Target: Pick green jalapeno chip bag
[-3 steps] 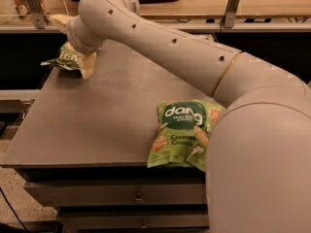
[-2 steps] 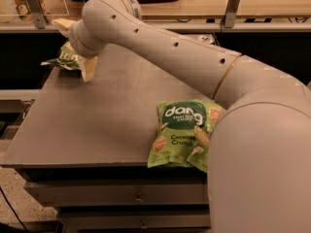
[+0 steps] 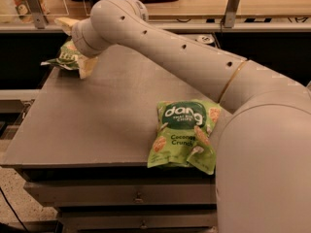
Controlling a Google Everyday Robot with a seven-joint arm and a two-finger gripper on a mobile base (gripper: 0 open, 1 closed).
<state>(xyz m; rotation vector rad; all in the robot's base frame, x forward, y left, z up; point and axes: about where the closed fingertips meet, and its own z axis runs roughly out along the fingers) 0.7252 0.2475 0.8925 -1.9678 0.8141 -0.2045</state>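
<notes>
Far left, far corner of the table (image 3: 107,110): the green jalapeno chip bag (image 3: 59,59) lies flat. Its left tip appears to reach just past the table's left edge.

The gripper (image 3: 75,50) is right at the bag, with pale parts showing above it and along its right side. The tool is still mostly open and not yet gripping the bag. The bag is still on the surface.

Centre: the arm (image 3: 170,57) stretches from near right to far left, passing over bare tabletop.

Near right: the larger bright "dang" bag (image 3: 184,135) lies at the near edge, well apart from the target. Its right side is just clear of the robot's body (image 3: 262,169).

Risks (judgement):
- The bag sits at the corner. A sideways nudge from a misplaced approach could push it off the left or far edge.
- The crinkly film may give only a thin pinch on a seam or fold. The bag could then slip out on the lift.
- Pressing down too far could drive the tool into the table rather than around the bag.
- On retraction, the elbow or body could drag the "dang" bag off the near edge, since the two look very close.
</notes>
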